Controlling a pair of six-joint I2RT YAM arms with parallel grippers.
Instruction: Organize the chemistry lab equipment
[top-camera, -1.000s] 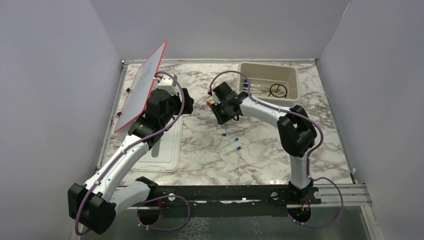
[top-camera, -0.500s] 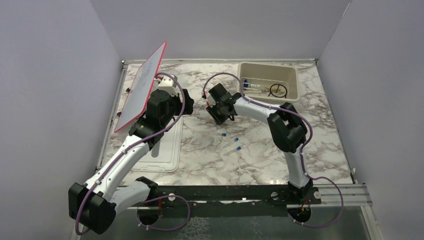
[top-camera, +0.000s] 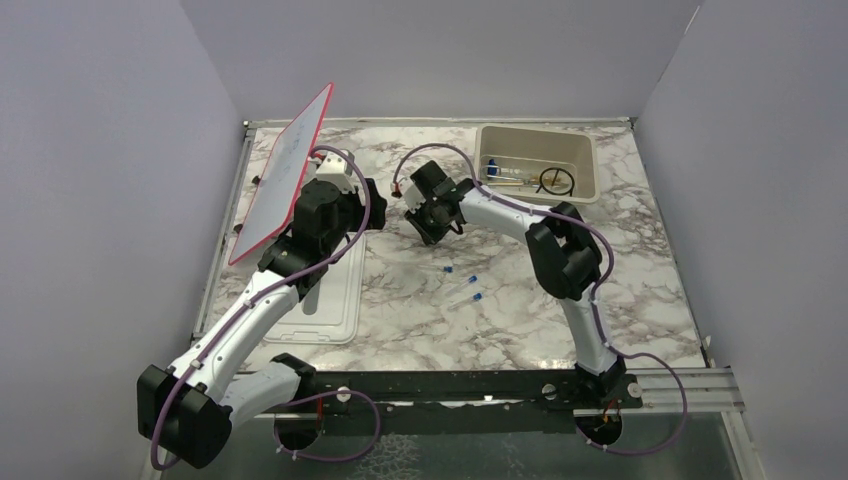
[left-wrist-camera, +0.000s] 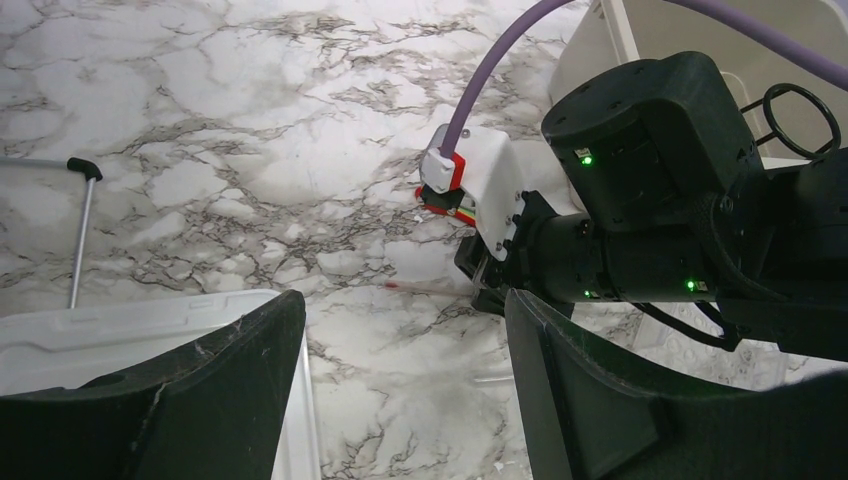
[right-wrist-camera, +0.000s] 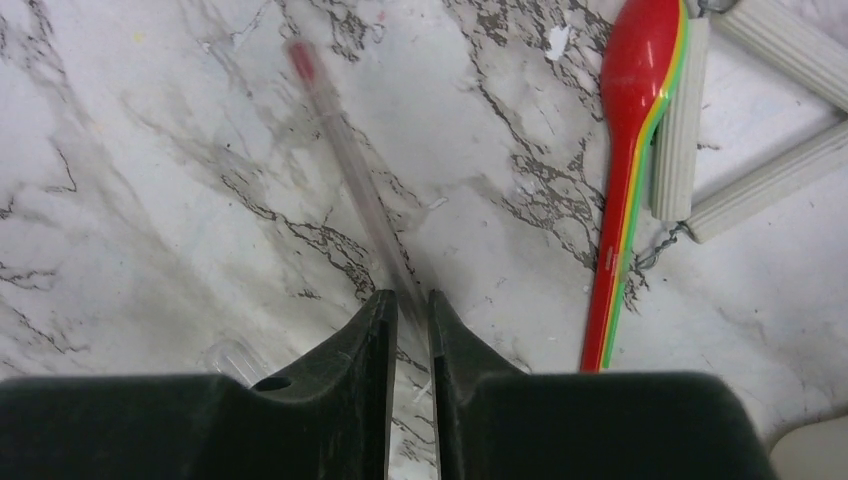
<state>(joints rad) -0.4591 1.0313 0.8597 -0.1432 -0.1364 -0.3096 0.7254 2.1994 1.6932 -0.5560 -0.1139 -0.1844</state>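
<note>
The thin red-tipped stick (right-wrist-camera: 352, 190) slants over the worktop (right-wrist-camera: 150, 200), its near end clamped in the right gripper (right-wrist-camera: 408, 305) — a red spoon (right-wrist-camera: 630, 130) lies near it. The left gripper (left-wrist-camera: 400, 310) stands wide apart, empty.

No text, label, brand, number or sign can be read on anything.
</note>
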